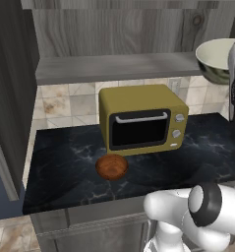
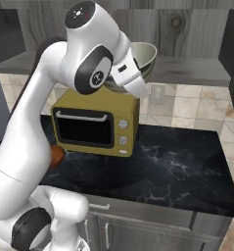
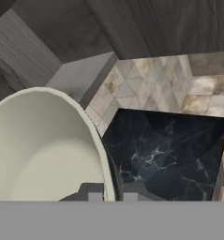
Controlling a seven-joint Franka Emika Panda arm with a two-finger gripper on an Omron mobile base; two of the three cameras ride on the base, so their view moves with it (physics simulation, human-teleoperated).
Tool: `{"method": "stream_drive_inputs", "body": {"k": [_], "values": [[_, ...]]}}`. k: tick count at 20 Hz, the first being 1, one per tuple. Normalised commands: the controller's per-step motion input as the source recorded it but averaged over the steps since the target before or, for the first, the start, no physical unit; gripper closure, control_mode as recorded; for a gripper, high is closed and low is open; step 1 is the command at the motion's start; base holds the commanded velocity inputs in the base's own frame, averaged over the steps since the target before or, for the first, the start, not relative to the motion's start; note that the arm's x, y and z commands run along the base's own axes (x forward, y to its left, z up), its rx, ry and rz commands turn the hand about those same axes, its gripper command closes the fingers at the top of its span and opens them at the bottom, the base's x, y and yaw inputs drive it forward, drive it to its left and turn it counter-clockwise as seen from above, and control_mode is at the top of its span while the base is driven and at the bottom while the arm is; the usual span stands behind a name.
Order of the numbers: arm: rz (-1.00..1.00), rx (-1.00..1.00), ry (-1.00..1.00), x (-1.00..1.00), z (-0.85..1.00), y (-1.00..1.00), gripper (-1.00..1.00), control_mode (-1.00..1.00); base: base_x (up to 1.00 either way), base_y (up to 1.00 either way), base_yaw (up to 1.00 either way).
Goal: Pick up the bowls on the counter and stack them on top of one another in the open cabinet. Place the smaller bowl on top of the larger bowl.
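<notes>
No readable writing, brand or label anywhere in my feeds; the yellow microwave (image 1: pixel 142 119) carried plain knobs, unmarked at this resolution.

Left base view, left to right: the open cabinet (image 1: pixel 114 67) showed its plank shelf and wood-grain back, its top cut off by the frame. The smaller bowl (image 1: pixel 111 167) sat on the black tabletop (image 1: pixel 60 167), just in front of the microwave's lower left corner. The larger bowl (image 1: pixel 216 60) was up at shelf height at the right edge, partly cut off by the frame and by the arm.

Right base view: the arm hid nearly all of the smaller bowl, only a brown sliver showing beside it. The larger bowl's near side was covered by the wrist, rim visible above the microwave, in front of the shelf.

Hand view: the hand (image 3: pixel 108 193) was clenched on the larger bowl's rim, one fingertip inside the wall and one outside. I could not tell whether the bowl touched the shelf.
</notes>
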Motion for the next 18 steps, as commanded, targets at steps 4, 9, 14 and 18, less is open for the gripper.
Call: {"method": "stream_drive_inputs", "body": {"k": [4, 9, 14, 18], "values": [[0.0, 0.06, -0.01, 0.31, 0.03, 0.06, 1.0, -1.0, 0.0, 0.0, 0.0], [0.0, 0.06, -0.02, 0.3, 0.04, 0.04, 1.0, -1.0, 0.0, 0.0, 0.0], [0.0, 0.06, -0.02, 0.31, 0.04, 0.02, 1.0, -1.0, 0.0, 0.0, 0.0], [-0.02, 0.04, 0.0, 0.25, 0.04, 0.0, 1.0, -1.0, 0.0, 0.0, 0.0]]}}
